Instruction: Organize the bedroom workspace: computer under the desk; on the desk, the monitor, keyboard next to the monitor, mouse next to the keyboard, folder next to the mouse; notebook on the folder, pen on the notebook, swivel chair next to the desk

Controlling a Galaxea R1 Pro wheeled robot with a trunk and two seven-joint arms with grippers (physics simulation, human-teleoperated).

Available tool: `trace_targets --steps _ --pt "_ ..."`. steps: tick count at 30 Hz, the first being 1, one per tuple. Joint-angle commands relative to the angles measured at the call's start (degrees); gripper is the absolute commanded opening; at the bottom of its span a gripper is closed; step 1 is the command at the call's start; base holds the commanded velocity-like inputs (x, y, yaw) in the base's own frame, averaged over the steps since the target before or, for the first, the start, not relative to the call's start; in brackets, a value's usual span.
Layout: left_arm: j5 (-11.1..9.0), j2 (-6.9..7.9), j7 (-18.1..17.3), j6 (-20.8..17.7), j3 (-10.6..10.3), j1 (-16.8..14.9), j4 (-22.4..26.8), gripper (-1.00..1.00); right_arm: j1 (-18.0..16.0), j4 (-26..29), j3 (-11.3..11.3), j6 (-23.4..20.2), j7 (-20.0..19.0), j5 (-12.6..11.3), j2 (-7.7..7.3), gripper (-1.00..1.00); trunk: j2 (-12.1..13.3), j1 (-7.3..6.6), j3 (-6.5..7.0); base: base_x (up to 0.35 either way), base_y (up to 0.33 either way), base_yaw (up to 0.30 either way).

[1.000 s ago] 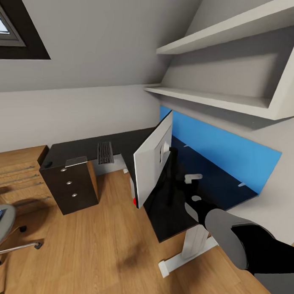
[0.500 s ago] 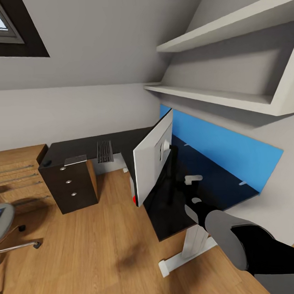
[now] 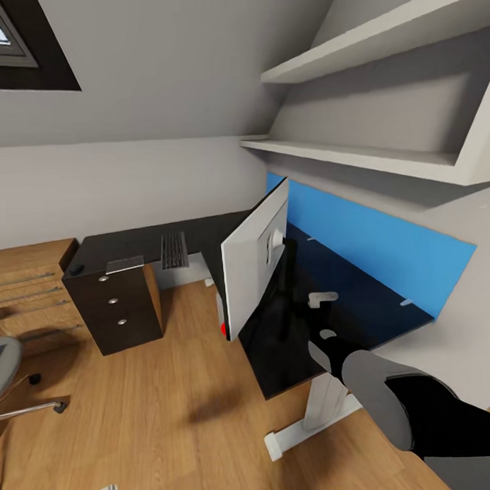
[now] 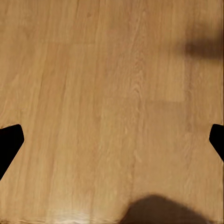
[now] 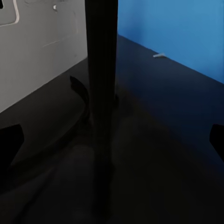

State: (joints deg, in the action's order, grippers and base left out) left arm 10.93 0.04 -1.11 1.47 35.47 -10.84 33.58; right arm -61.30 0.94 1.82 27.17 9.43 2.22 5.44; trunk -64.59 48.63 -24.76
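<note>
Monitor (image 3: 256, 273) sits on the desk (image 3: 346, 298) with its white back to us, stand (image 5: 102, 93) dead ahead of our right gripper (image 5: 112, 144), fingers spread wide and empty. Right arm's way nearer; our left gripper (image 4: 112, 142) hangs open over bare floor.

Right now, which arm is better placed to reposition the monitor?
Right. Its gripper reaches over the desk behind the monitor, facing the stand. The left wrist view faces bare floor.
</note>
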Motion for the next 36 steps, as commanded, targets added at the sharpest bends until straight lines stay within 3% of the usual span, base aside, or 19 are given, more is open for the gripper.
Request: trace_targets --steps 1,2,3,6,13,20,31,36 --pt "-0.08 -0.41 -0.59 -2.07 0.25 -0.05 1.46 1.00 -0.05 -0.06 0.20 0.08 0.44 0.25 0.02 1.00 -0.45 0.23 -0.25 0.000 0.000 0.000" --pt "-0.08 -0.41 -0.59 -2.07 0.25 -0.05 1.46 1.00 -0.05 -0.06 0.20 0.08 0.44 0.25 0.02 1.00 -0.86 0.45 -0.43 0.000 0.000 0.000" --pt "-1.24 -1.01 -1.39 -5.64 0.17 -0.05 3.72 1.00 -0.05 -0.06 0.20 0.08 0.46 0.26 0.01 1.00 -1.26 0.67 -0.61 0.000 0.000 0.000" --pt "-2.49 -1.55 -2.22 -8.80 0.12 -0.05 5.81 1.00 -0.05 -0.07 0.20 0.08 0.48 0.27 0.00 1.00 -2.46 1.33 -1.14 0.000 0.000 0.000" --pt "-4.60 -2.55 -3.20 -10.88 0.21 -0.05 6.55 1.00 -0.05 -0.07 0.20 0.07 0.49 0.30 -0.06 1.00 -5.27 2.86 -2.40 0.000 0.000 0.000" --pt "-6.19 -3.15 -3.82 -7.98 -0.16 -0.05 2.51 1.00 -0.05 -0.07 0.18 0.07 0.50 0.32 -0.13 1.00 -8.07 4.40 -3.66 0.000 0.000 0.000" --pt "-6.47 -3.26 -3.97 -0.63 -0.37 -0.05 0.16 1.00 -0.05 -0.07 0.17 0.07 0.50 0.33 -0.15 1.00 -12.49 6.82 -5.63 0.000 0.000 0.000" --pt "-6.51 -3.28 -3.98 0.21 -0.34 -0.05 0.00 1.00 -0.05 -0.07 0.19 0.07 0.50 0.33 -0.10 1.00 -12.49 6.82 -5.63 0.000 0.000 0.000"
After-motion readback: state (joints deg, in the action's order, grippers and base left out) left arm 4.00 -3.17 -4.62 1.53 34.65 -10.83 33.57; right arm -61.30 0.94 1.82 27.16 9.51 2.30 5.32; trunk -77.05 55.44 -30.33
